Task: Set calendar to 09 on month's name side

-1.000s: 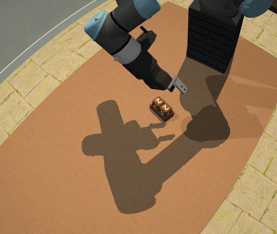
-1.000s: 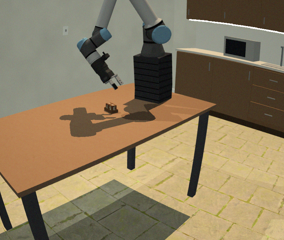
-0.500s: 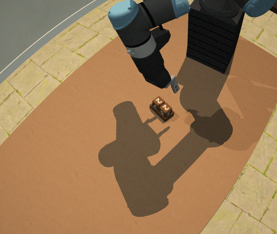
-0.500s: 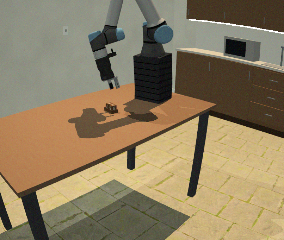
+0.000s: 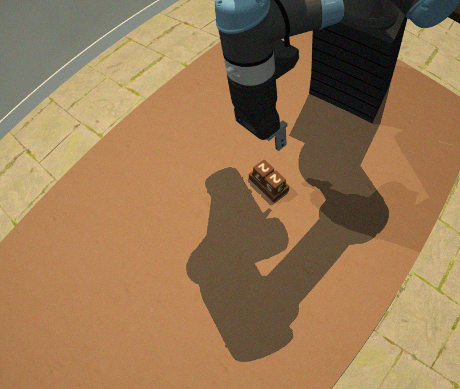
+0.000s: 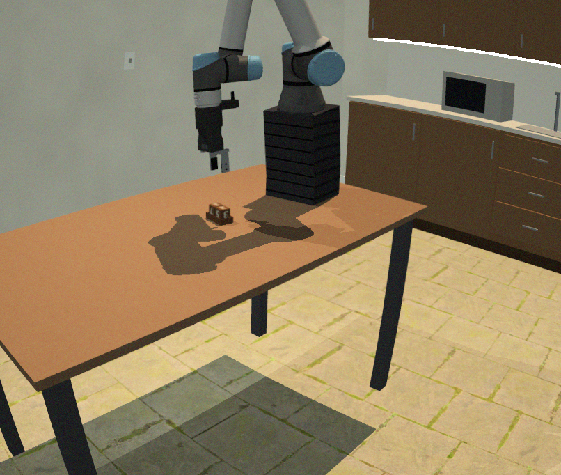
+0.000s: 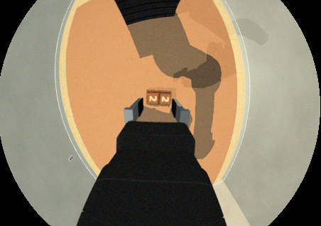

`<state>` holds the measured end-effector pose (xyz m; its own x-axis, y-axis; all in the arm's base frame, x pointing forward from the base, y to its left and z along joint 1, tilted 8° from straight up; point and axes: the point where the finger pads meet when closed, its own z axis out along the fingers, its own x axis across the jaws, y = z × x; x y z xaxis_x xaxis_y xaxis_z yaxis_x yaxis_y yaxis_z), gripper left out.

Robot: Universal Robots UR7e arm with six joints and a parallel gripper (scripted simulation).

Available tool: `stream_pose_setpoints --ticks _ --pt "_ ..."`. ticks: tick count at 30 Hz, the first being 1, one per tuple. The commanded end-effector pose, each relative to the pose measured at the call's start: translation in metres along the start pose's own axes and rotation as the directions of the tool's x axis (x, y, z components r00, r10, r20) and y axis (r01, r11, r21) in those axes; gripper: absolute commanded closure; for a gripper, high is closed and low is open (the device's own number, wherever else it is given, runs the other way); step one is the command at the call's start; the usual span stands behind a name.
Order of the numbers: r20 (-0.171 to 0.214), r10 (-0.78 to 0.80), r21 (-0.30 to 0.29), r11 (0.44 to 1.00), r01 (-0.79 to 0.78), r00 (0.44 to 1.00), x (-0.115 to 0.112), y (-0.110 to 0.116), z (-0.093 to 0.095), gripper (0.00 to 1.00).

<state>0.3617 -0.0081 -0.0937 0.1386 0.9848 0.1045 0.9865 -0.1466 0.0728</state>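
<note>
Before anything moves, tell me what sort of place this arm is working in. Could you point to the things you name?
Probably a kitchen: brown cabinets [image 6: 383, 138] run along the wall under a pale counter [image 6: 398, 102], which carries what looks like a microwave [image 6: 498, 99] and a tap [image 6: 556, 112].

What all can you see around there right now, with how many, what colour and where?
cubes: two, brown with pale characters, side by side in the tray
tray: one, dark brown, on the table
table: one, orange-brown top, dark legs
microwave: one, grey with black front, on the counter
counter: one, pale top, by the wall
cabinets: several, brown, below and above the counter
tap: one, grey, by the sink
wall plate: one, pale, on the wall
pedestal: one, black, on the table
arm: one, grey, black and blue, on the pedestal
gripper: one, black with grey fingers, open above the tray
</note>
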Motion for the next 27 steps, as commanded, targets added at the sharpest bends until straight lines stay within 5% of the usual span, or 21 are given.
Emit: stream_pose_setpoints --ticks 1,10,27 --pt "0.025 0.015 -0.025 1.0 -0.014 1.0 -0.0024 0.0019 -0.0032 0.0" --pt "0.059 0.037 -0.059 0.998 -0.034 0.998 -0.0054 0.0037 -0.0079 0.0" --pt "0.063 0.04 -0.064 0.997 -0.036 0.997 -0.0057 0.004 -0.0085 0.0"
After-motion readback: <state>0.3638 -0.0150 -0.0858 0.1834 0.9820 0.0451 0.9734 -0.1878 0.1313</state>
